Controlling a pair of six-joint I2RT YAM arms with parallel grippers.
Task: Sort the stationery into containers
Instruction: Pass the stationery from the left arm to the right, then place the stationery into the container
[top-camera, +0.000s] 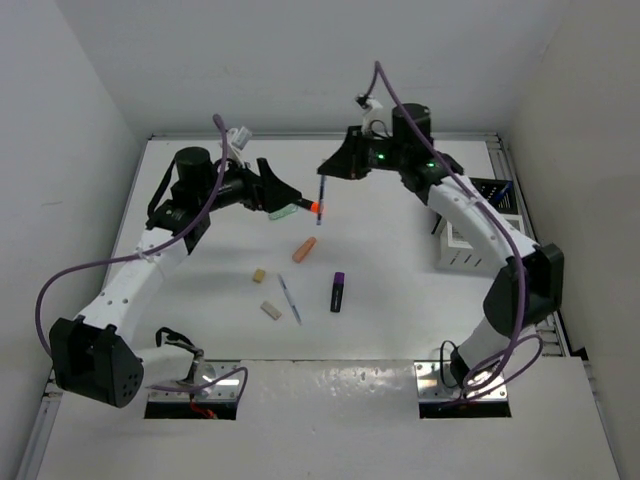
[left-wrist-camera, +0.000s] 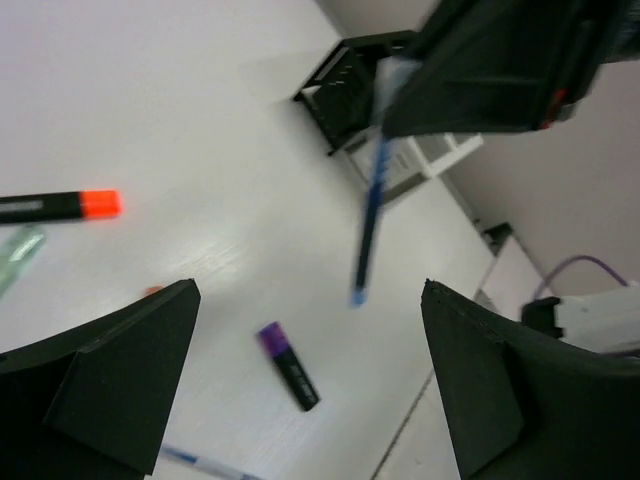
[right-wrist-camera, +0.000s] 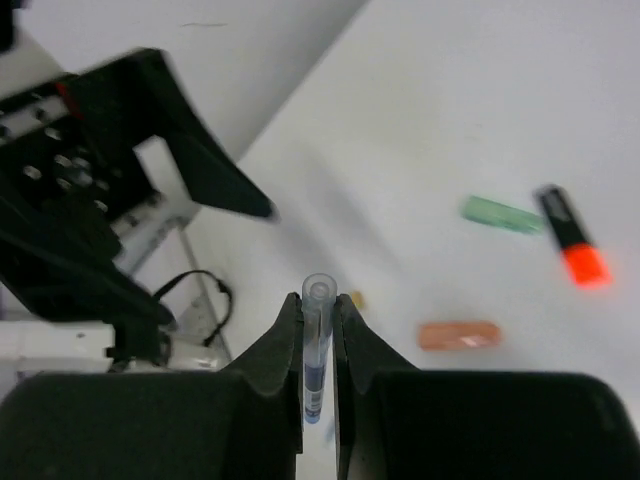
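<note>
Low in the top view's centre, a beige eraser (top-camera: 270, 310), a blue pen (top-camera: 290, 299) and a purple-black highlighter (top-camera: 338, 291) lie apart on the table (top-camera: 400, 300), with a 2nd eraser (top-camera: 259, 274) and an orange highlighter (top-camera: 304, 250) just beyond. Mid-frame, the left claw (left-wrist-camera: 308, 292) gapes wide around nothing beside a mint green highlighter (top-camera: 283, 213) and an orange-tipped black highlighter (top-camera: 305, 206), while the right claw (right-wrist-camera: 318, 305) is clamped on a 2nd pen (right-wrist-camera: 316, 350) hanging roughly upright. At right stand the white slatted box (top-camera: 460, 250) and, behind it, the black organiser (top-camera: 500, 197).

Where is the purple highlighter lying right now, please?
In the top view, the purple highlighter lies mid-table, just right of the loose blue pen, below the orange highlighter.
</note>
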